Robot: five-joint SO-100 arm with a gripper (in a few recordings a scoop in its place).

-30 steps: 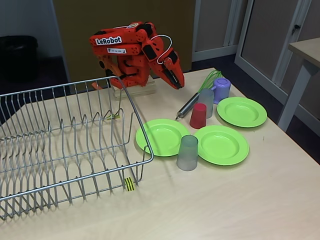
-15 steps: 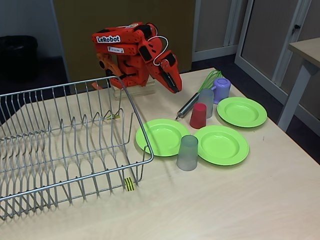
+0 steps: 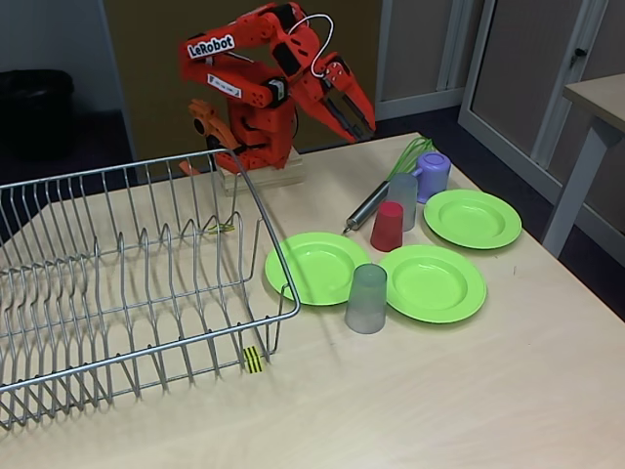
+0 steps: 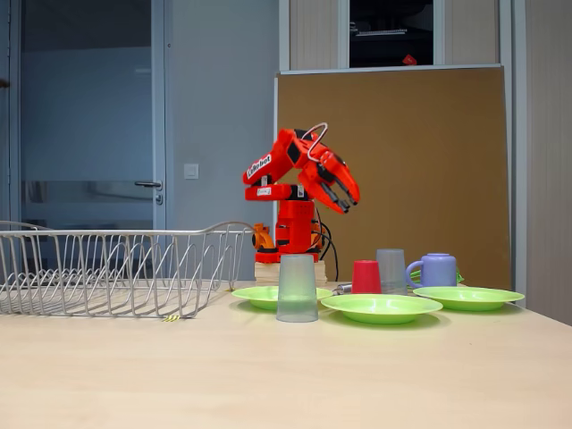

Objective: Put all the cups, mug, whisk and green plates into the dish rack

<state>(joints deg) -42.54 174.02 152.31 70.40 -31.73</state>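
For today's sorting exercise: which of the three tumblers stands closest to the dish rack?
The grey tumbler standing alone between the two nearer green plates; the red one and the other grey one stand farther back, by the whisk.

The arm [image 3: 256, 73] carries a white label reading "LeRobot" [image 3: 212, 46] on its upper link. The same label [image 4: 259, 165] shows in the side fixed view, smaller but still legible. A second white label [image 3: 230, 87] sits below it; its print is illegible. The rack [image 3: 137, 283] bears a yellow-black striped tag [image 3: 253, 360] without text.
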